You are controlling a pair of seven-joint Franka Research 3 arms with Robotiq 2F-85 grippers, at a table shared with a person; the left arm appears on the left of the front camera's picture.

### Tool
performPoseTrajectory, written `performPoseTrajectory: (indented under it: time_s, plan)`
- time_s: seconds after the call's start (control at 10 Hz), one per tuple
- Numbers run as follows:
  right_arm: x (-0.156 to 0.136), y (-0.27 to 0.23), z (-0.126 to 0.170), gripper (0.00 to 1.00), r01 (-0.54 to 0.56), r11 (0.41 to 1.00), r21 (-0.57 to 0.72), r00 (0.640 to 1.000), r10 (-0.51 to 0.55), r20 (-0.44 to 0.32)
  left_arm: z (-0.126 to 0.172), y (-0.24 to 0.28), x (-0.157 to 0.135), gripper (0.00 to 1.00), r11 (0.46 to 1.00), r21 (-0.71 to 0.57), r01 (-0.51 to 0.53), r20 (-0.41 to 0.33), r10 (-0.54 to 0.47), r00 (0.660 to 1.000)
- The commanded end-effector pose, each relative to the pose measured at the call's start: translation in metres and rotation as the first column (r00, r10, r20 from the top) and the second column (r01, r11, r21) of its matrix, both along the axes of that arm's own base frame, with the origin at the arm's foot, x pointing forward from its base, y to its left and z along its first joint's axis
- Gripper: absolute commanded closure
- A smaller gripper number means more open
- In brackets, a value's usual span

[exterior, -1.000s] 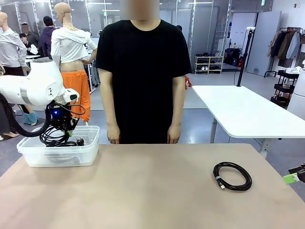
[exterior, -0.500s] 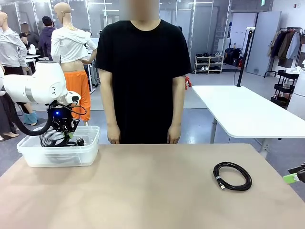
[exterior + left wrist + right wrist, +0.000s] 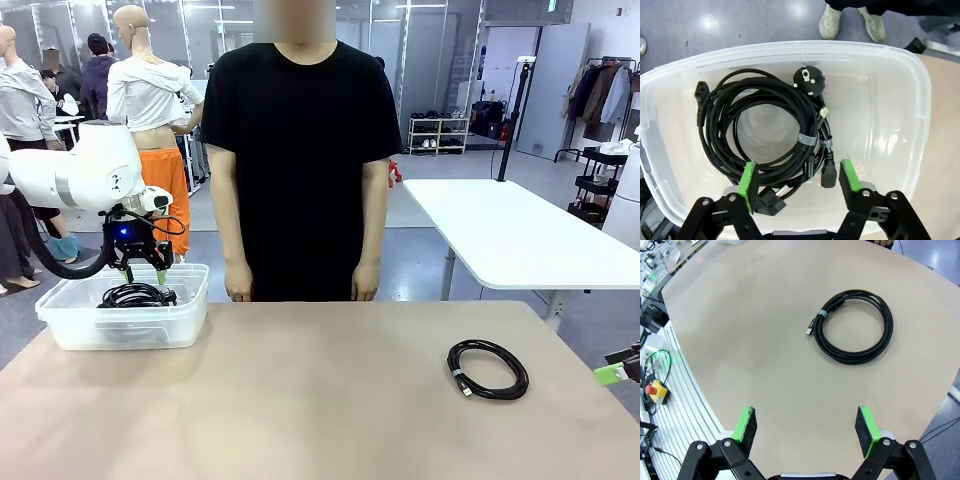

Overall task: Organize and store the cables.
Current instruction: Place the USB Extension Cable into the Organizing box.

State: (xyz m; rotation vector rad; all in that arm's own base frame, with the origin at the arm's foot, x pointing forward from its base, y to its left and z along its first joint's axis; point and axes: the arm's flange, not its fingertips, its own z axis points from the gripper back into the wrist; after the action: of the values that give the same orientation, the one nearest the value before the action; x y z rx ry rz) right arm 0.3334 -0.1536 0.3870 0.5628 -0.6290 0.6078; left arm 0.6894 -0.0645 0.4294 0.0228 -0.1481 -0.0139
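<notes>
Beige tabletop (image 3: 330, 400) fills the near ground of the front view, with a showroom-like hall behind it. Nearest, at about 3 o'clock on the table's edge, the right gripper (image 3: 618, 372) pokes in from the side; its wrist view shows the right gripper (image 3: 807, 426) with jaws spread wide and nothing between the green pads (image 3: 746, 423). Ahead of those jaws, toward 12 to 1 o'clock in that view, a coiled black USB cable (image 3: 854, 326) lies flat on the table, bound by a small tie, well apart from the fingertips. From the front the same coil (image 3: 488, 368) sits at roughly 4 o'clock from the table's centre.

Farther off, at about 10 o'clock on the table, stands a clear plastic bin (image 3: 60, 322). The left gripper (image 3: 141, 275) hangs just above its rim on the white left arm (image 3: 75, 178). Its wrist view looks straight down into the bin (image 3: 890, 60): the left gripper (image 3: 799, 181) has its jaws spread and empty, and a coiled black power cord (image 3: 760, 135) with a round mains plug (image 3: 809, 79) lies on the bin floor below, the lower arc of the coil passing between the pads in the picture. Whether the pads touch the cord I cannot tell.

Beyond the table's far edge, at 12 o'clock, a person in a black T-shirt (image 3: 300, 150) stands with both hands (image 3: 238, 285) hanging down.
</notes>
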Motion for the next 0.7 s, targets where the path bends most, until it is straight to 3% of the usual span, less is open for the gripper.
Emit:
performPoseTrajectory:
  time_s: [0.0,0.2,0.3,0.4,0.6]
  plan:
    - [0.002,0.000,0.000,0.00,0.013,1.000,0.003,1.000,-0.013,0.011,0.006,-0.005,-0.004,0.00,0.999,-0.024,-0.034,-0.003,0.034,0.999]
    - [0.002,0.000,0.000,0.00,0.013,1.000,0.003,1.000,-0.013,0.011,0.007,-0.005,-0.012,0.00,0.999,-0.028,-0.035,0.021,0.036,0.999]
    - [0.002,0.000,0.000,0.00,0.013,1.000,0.003,1.000,-0.013,0.011,0.009,-0.003,-0.020,0.00,0.999,-0.034,0.025,0.057,-0.023,0.998]
    - [0.002,0.000,0.000,0.00,0.013,1.000,0.003,1.000,-0.013,0.011,0.005,-0.004,-0.002,0.00,1.000,-0.008,-0.027,0.008,0.027,1.000]
    - [0.002,0.000,0.000,0.00,0.013,1.000,0.003,1.000,-0.013,0.011,0.005,-0.004,-0.002,0.00,1.000,-0.008,-0.027,0.008,0.027,1.000]
